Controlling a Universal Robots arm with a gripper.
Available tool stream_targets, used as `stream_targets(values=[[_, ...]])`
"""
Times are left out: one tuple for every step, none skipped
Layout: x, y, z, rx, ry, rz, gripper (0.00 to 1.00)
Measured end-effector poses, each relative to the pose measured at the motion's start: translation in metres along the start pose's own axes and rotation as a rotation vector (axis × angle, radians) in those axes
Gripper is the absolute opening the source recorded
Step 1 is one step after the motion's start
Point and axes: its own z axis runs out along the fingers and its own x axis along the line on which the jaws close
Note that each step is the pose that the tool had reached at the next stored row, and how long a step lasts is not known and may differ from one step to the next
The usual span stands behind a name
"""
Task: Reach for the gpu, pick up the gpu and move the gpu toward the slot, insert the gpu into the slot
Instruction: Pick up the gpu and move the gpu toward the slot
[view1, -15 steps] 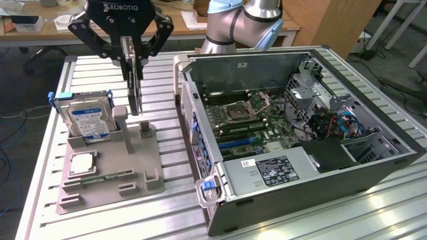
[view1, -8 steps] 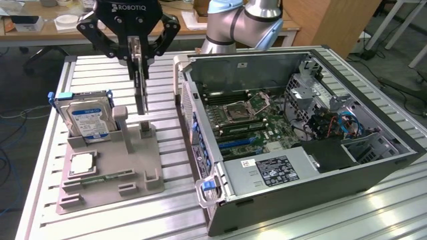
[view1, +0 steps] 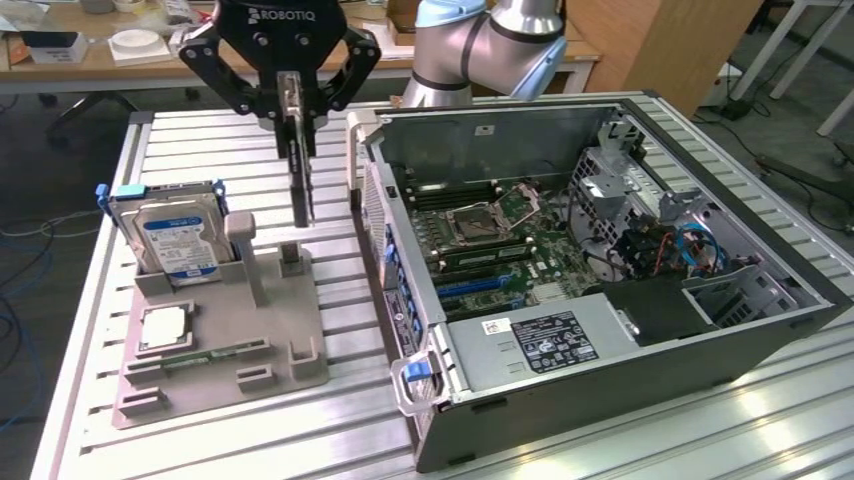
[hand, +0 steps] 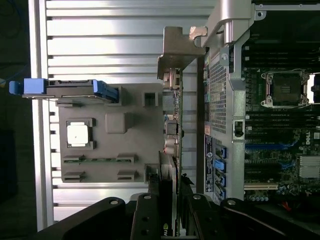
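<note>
1. Presently finds the claw (view1: 298, 115) closed narrow on the gpu (view1: 302, 185), pinching the upper part of the card between both fingers.
2. Notes the gpu hanging upright and edge-on in the exterior view, above the grey holder (view1: 214, 350), its lower end just over a grey post of that holder. Cannot tell whether touching the post or clear of it.
3. Places the gpu just beside the outer wall of the open computer case (view1: 601, 380), on the exterior view's left of that wall. Rates it as outside the case and apart from the motherboard (view1: 494, 240).
4. Confirms the same grip in the wrist view: claw (hand: 172, 222) clamped around the thin dark gpu (hand: 171, 135), with a silver bracket (hand: 177, 47) at one end of the card, close against the case wall.
5. Records a blue-labelled hard drive (view1: 174, 235) standing upright in the holder, on the exterior view's left of the gpu.
6. Records a square processor chip (view1: 163, 328) lying flat in a recess of the holder and a green memory stick (view1: 214, 355) standing on its long edge in slots of the holder, near each other.
7. Finds holder and case side by side on a slatted metal surface (view1: 200, 440).
8. Notes the case lying on its side with the panel off, exposing a processor socket (view1: 487, 215), blue slots (view1: 474, 285) and a labelled power supply (view1: 554, 340).
9. Notes the arm (view1: 494, 40) rising behind the case.
</note>
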Motion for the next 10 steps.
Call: stream_targets(values=[[-0.001,0.0001,0.0,0.0,0.0,0.0,0.26],[-0.003,0.0001,0.0,0.0,0.0,0.0,0.26],[-0.005,0.0002,0.0,0.0,0.0,0.0,0.26],[-0.006,0.0002,0.0,0.0,-0.0001,0.0,0.26],[-0.008,0.0003,0.0,-0.0001,-0.0001,0.0,0.26],[-0.01,0.0003,0.0,-0.0001,-0.0001,0.0,0.26],[-0.011,0.0003,0.0,-0.0001,-0.0001,0.0,0.26],[-0.012,0.0004,0.0,0.0,0.0,0.0,0.26],[-0.013,0.0004,0.0,-0.0001,0.0,-0.001,0.26],[-0.014,0.0004,0.0,0.0,0.0,-0.001,0.26]])
